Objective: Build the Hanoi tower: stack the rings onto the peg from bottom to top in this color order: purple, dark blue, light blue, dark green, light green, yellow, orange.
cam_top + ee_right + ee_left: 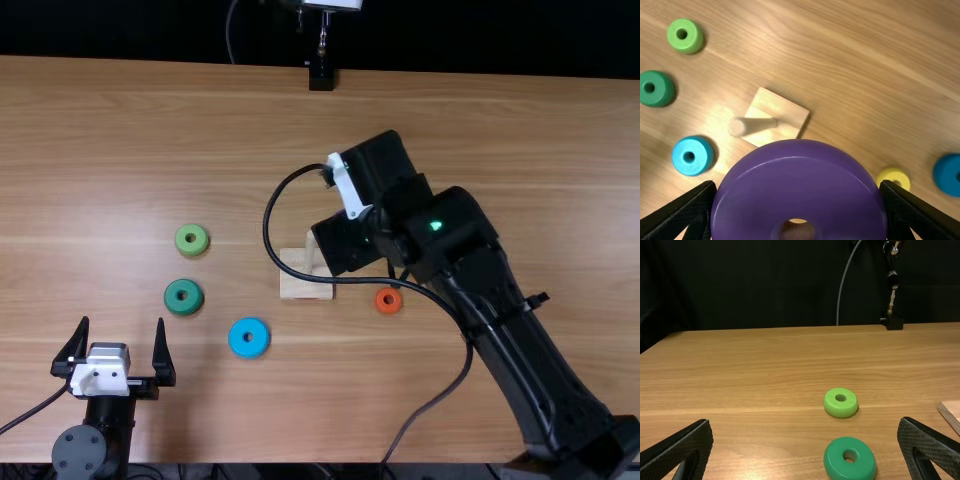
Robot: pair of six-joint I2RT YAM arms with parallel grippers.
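Right wrist view is showing the purple ring above the table, sitting between the fingers of the right gripper. Those fingers are spreading as wide as the ring and are gripping it from opposite sides. The top view is showing the left gripper hovering by the table's near edge, toward its left corner; its fingers are standing wide apart, holding nothing.

Around the table's middle, the square wooden base is lying flat, and the peg is standing upright on it. Toward the left edge, the light green ring is resting farther from the near edge than the dark green ring. Closer to the near edge, the light blue ring is lying between the dark green ring and the base. On the base's side facing the table's right edge, the orange ring is lying near it. Farther toward that edge, the yellow ring is resting, with the dark blue ring lying beyond it.
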